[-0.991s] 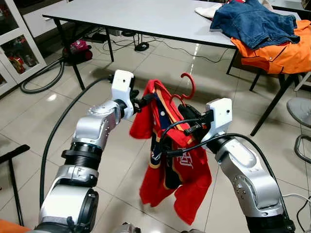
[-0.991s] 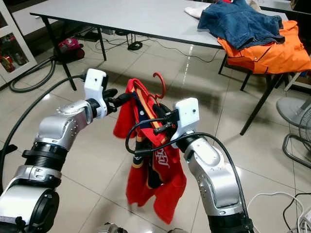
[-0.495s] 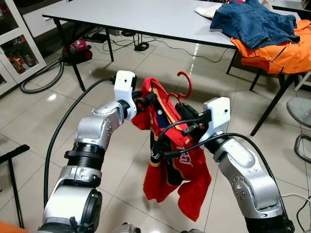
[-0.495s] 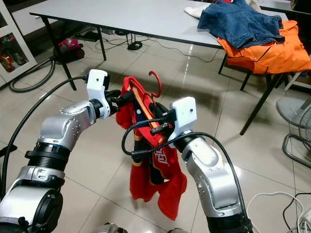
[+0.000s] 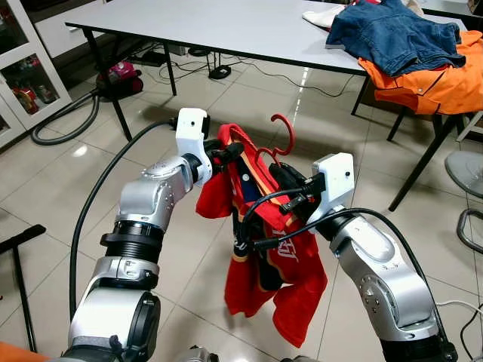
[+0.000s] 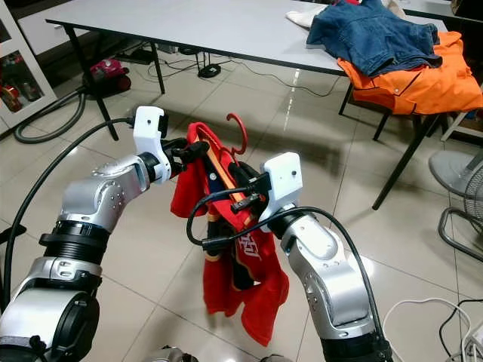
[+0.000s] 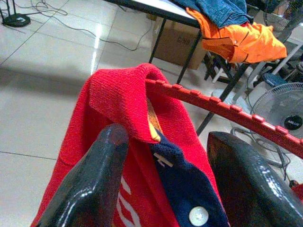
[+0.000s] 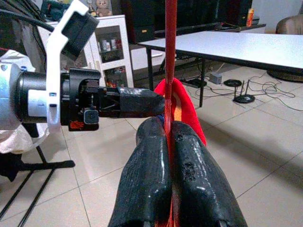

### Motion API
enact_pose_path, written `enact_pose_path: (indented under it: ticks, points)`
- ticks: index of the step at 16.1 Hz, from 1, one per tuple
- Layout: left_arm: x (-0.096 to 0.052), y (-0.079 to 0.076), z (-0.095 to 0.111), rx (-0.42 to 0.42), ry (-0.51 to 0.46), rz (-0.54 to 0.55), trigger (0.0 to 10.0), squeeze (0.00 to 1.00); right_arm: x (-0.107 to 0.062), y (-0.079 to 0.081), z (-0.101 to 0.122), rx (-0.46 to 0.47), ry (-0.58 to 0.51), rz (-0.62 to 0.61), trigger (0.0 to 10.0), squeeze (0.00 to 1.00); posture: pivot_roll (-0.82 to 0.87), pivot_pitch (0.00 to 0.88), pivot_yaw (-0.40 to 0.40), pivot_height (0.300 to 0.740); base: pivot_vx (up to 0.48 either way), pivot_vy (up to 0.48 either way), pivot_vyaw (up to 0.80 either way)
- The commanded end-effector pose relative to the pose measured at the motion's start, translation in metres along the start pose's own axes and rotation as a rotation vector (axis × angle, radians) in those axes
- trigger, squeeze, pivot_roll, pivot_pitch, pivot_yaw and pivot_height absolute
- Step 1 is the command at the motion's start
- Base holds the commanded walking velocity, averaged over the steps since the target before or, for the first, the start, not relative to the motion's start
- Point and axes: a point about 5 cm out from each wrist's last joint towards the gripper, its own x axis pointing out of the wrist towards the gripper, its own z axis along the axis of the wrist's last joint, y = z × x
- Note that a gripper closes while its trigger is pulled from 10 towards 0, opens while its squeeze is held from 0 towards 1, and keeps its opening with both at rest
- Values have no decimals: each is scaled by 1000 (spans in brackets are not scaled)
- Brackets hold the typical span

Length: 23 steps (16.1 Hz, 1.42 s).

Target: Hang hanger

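A red hanger (image 5: 289,127) carries a red shirt (image 5: 298,264) with a navy and orange collar, held up over the tiled floor between my arms. My right gripper (image 8: 168,137) is shut on the hanger's stem (image 8: 170,56), just below the hook. On the far side of the shirt, my left gripper (image 5: 229,151) is at the shoulder. Its fingers (image 7: 94,179) stand open on either side of the collar and shoulder fabric, with the hanger's ribbed arm (image 7: 227,108) running across just beyond them. The shirt's body hangs loose below both grippers.
A long grey table (image 5: 226,26) stands ahead, with a denim jacket (image 5: 392,34) and an orange garment (image 5: 438,79) piled at its right end. A vacuum hose (image 5: 68,128) and a glass cabinet (image 5: 19,75) are on the left. A fan (image 5: 468,177) stands at the right.
The left gripper has barely moved at the shirt's shoulder and has not lifted it. The hanger and right gripper have shifted slightly left, and the shirt's hem has swung.
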Motion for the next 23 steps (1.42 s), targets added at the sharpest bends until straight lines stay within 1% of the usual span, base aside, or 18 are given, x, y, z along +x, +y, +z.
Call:
enact_pose_path:
  ticks: [1,4,7,9,10,12,14,20,23]
  points:
    - [3,-3,6,21,-7,1,10000,0,0,7,15,-16,-63,37,0,0,-51,17,28,740,0,0,0]
    - [6,-3,-1,31,19,6,10000,0,-1,12,17,-8,-75,59,0,0,-52,15,30,740,0,0,0]
    - [10,-3,-7,50,41,14,10000,0,-1,20,18,14,-85,115,0,0,-62,0,37,740,0,0,0]
    - [11,-2,-9,57,44,17,7804,0,-2,21,19,13,-86,123,0,0,-66,0,39,740,0,0,0]
    - [12,-1,-8,59,40,24,0,0,-2,21,19,12,-86,125,0,0,-67,0,40,740,0,0,0]
    - [13,1,-6,71,16,40,0,0,-4,21,19,9,-83,129,0,0,-73,0,45,740,0,0,0]
    - [13,4,1,81,-36,48,0,0,-5,19,16,7,-68,123,0,0,-72,0,43,740,0,0,0]
    - [10,13,7,90,-104,93,0,0,-5,17,15,6,-55,121,0,0,-66,0,36,740,0,0,0]
    - [8,19,11,97,-124,109,0,0,-6,16,15,28,-56,113,0,0,-64,0,37,740,0,0,0]
